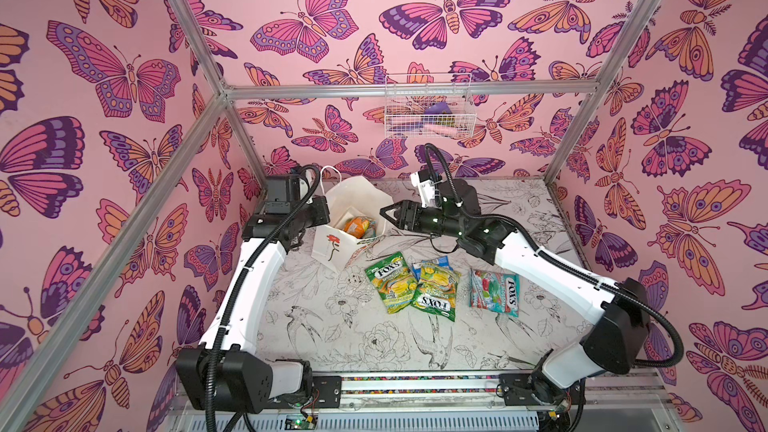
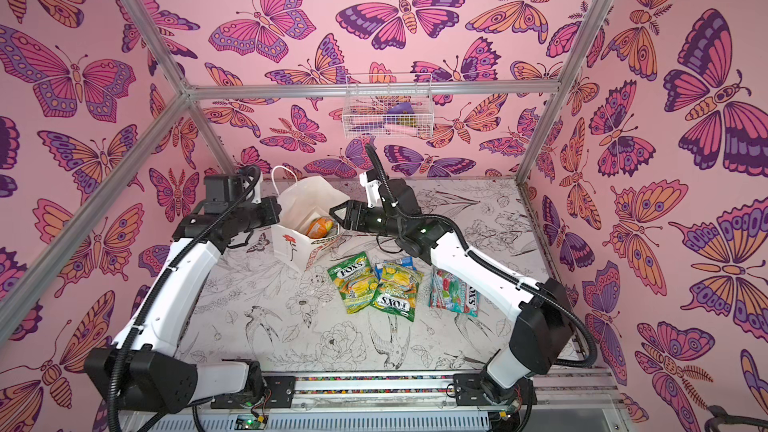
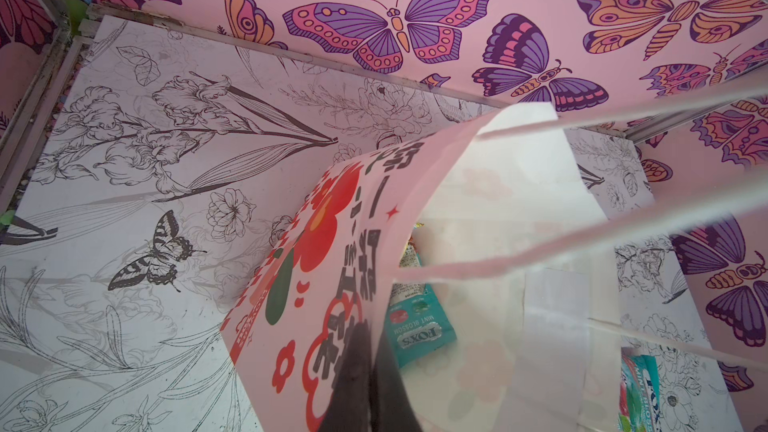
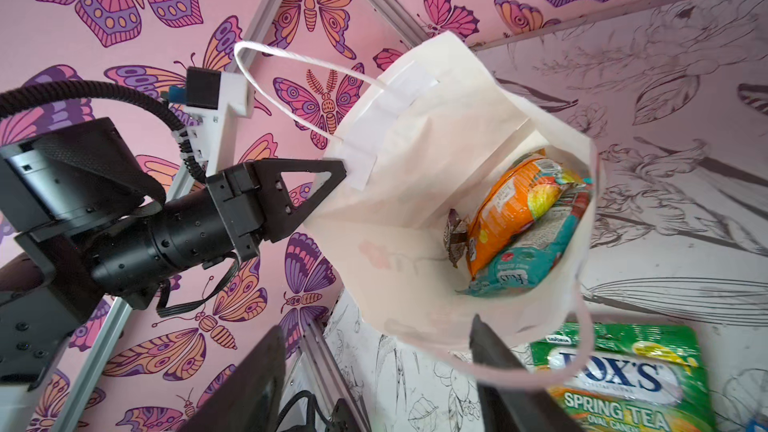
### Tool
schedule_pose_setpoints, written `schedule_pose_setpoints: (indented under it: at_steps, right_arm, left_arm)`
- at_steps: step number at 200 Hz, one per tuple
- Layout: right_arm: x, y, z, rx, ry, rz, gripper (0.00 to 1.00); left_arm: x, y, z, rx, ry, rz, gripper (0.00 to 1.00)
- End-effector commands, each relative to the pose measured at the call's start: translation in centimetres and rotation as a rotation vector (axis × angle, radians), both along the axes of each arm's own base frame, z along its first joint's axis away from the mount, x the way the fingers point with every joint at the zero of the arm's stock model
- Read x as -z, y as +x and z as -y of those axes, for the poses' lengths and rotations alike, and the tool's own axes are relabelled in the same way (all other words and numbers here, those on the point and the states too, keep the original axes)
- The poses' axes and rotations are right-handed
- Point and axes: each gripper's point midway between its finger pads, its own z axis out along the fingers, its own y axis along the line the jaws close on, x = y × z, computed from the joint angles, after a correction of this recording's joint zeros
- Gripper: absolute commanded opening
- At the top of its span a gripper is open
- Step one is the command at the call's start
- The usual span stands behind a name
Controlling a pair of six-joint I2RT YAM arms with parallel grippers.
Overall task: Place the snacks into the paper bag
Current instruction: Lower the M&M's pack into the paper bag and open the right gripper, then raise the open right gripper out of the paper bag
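Floral tabletop (image 1: pixel 316 326): L jaws pinch paper bag (image 1: pixel 353 197) rim; R jaws spread beside.

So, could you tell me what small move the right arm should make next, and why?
Probably draw the right gripper back from the paper bag and lower it toward the nearest green FOX'S packet. Its jaws stand open and empty, the left gripper holds the bag's rim open, and that packet lies on the table, outside the bag.
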Motion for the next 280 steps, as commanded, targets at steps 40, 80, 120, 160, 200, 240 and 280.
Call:
schedule_pose_setpoints:
  at_steps: [40,80,120,160,200,240,280]
  right_arm:
    - [-3.4,0.5,-1.5,-0.035,0.145,0.028,0.11]
    - [-6.4,0.0,-1.0,-0.046,0.161,0.119,0.0]
    - [-7.4,0.1,-0.7,-0.035,0.133,0.165,0.0]
    - [-5.8,1.1,-1.1,-0.032,0.094,0.152,0.0]
    - [-3.9,1.2,-1.5,-0.034,0.1,0.098,0.06]
    - [-4.1,0.9,-0.9,-0.025,0.082,0.117,0.32]
    - [-3.9,0.5,-0.4,-0.024,0.076,0.116,0.49]
  left_arm:
    - [-1.3,0.0,-0.3,-0.009,-0.017,0.051,0.0]
    - [-1.1,0.2,-0.4,-0.013,-0.023,0.045,0.0]
    - [-1.1,0.2,-0.3,-0.008,-0.029,0.041,0.0]
    - [-1.2,0.2,-0.3,-0.01,-0.034,0.044,0.0]
    - [-0.7,0.4,-0.1,0.001,-0.04,0.031,0.0]
    - [-0.4,0.5,-0.4,-0.007,-0.035,0.023,0.0]
    - [0.4,0.8,-0.5,-0.011,-0.033,0.003,0.0]
